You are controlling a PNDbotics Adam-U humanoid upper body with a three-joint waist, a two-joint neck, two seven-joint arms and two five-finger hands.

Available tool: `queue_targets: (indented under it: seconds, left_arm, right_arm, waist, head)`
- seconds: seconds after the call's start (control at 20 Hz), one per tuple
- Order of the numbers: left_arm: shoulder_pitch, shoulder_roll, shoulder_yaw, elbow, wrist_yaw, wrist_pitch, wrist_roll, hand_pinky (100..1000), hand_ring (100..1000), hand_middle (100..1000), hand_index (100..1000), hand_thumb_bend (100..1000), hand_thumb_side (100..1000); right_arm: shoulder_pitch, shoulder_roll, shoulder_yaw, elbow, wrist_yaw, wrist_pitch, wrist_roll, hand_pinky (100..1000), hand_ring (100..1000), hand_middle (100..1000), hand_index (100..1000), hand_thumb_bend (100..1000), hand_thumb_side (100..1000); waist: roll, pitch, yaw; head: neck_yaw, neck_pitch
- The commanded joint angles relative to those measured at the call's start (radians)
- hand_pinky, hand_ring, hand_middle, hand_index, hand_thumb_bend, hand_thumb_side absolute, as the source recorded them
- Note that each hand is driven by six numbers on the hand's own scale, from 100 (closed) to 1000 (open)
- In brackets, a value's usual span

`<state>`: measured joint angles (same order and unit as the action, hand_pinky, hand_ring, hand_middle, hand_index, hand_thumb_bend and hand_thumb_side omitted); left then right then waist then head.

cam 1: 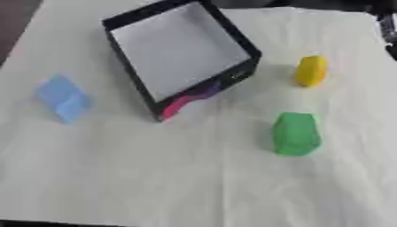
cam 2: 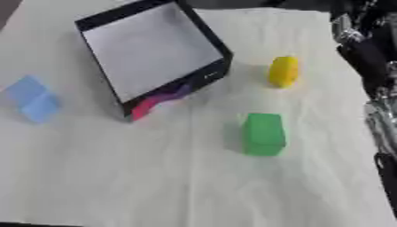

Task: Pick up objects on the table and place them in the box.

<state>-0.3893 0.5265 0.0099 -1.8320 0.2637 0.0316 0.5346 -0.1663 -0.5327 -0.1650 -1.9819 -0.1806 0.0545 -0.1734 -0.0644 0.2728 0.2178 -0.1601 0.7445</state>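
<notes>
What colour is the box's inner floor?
Plain white or pale grey, framed by black walls; the box shows best in the left eye view.

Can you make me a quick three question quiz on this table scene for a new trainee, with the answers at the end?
1. True or false: the box already holds a block.
2. Which block lies on the robot's left of the box? A) the green block B) the yellow block C) the light blue block
3. Fill in: of the two blocks on the robot's right, the ___ one lies nearer the robot.

Key: 1. False: only its pale bare floor shows inside. 2. C. 3. Green; the yellow block lies farther back, and all three blocks sit on the white tablecloth, apart from the box.
</notes>
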Motion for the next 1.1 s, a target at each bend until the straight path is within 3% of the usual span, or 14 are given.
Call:
queue_targets:
  seconds: [0.05,0.35,0.75,1.1]
  left_arm:
    - [-0.007,0.019,0.010,-0.014,0.006,0.001,0.003,686,572,790,825,447,565]
    - [-0.005,0.023,0.011,-0.013,0.004,0.001,0.003,685,572,790,825,446,566]
    - [-0.002,0.027,0.009,-0.012,0.005,0.002,0.002,685,571,790,825,444,568]
    - [-0.003,0.029,0.006,-0.011,0.007,0.005,-0.001,685,570,790,825,444,569]
  right_arm:
    - [-0.004,-0.034,-0.003,-0.018,-0.002,-0.006,0.003,952,796,789,854,100,411]
    - [0.015,-0.065,0.003,-0.018,0.018,-0.040,0.017,948,803,795,858,100,381]
    - [0.069,-0.162,0.065,-0.018,0.124,-0.154,0.121,941,827,826,878,100,363]
    - [0.123,-0.195,0.121,-0.018,0.230,-0.264,0.230,937,834,832,887,118,383]
  waist:
    - [-0.003,-0.021,-0.001]
    - [-0.005,-0.022,-0.004]
    - [-0.009,-0.020,-0.007]
    - [-0.006,-0.018,-0.011]
  head:
    - [0.003,-0.001]
    - [0.007,0.001]
    - [0.011,0.000]
    - [0.011,0.002]
